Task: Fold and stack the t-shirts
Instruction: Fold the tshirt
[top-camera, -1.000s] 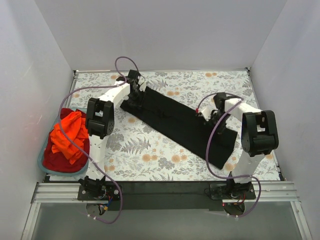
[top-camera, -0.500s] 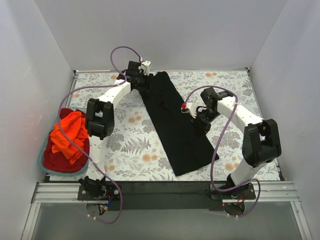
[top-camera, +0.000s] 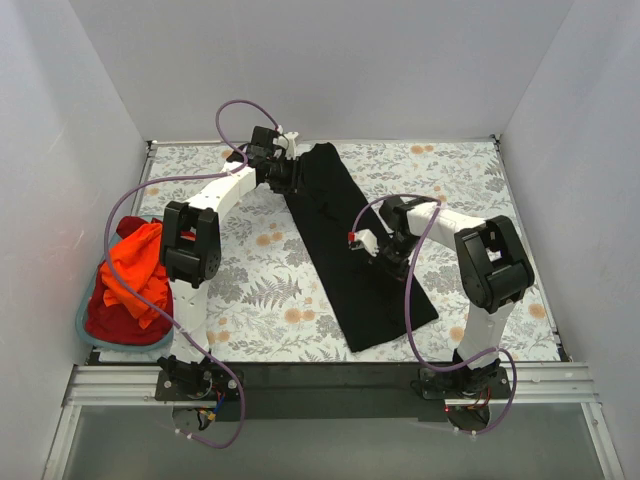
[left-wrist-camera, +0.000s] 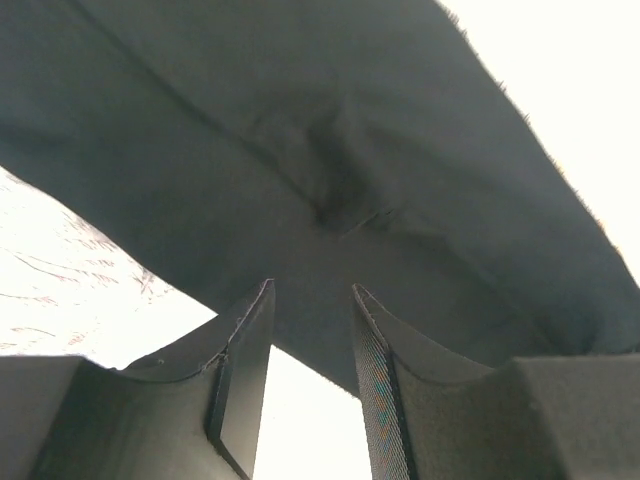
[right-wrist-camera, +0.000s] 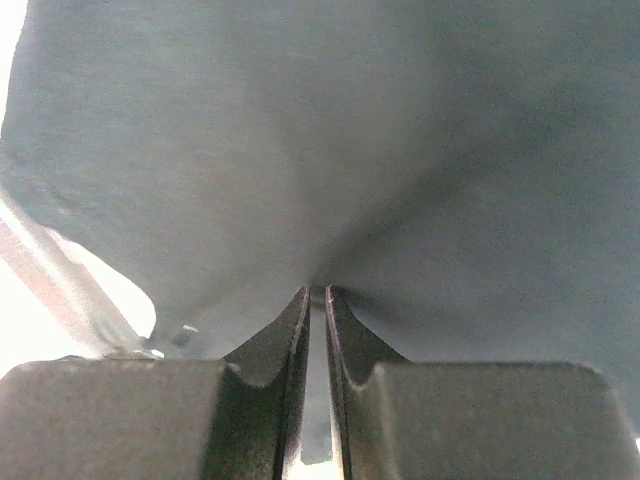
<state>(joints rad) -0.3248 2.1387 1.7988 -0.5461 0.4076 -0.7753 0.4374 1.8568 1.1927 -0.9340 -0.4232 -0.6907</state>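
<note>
Across the floral tablecloth (top-camera: 260, 290) the black t-shirt (top-camera: 330, 215) is laid as a narrow band — long axis far-centre to near-right, judged half-folded — with the orange-red t-shirts (top-camera: 135, 265) yet to be folded in the teal basket (top-camera: 80, 322); the band lies mid-length under the shut, empty right gripper (right-wrist-camera: 316, 292), the left gripper (left-wrist-camera: 310, 290) parted at its far end.

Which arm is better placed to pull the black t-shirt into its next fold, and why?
Right, probably. The right tool is shut but empty, close over the black t-shirt mid-strip. The left tool, at the far end, stands open, gripping nothing.
</note>
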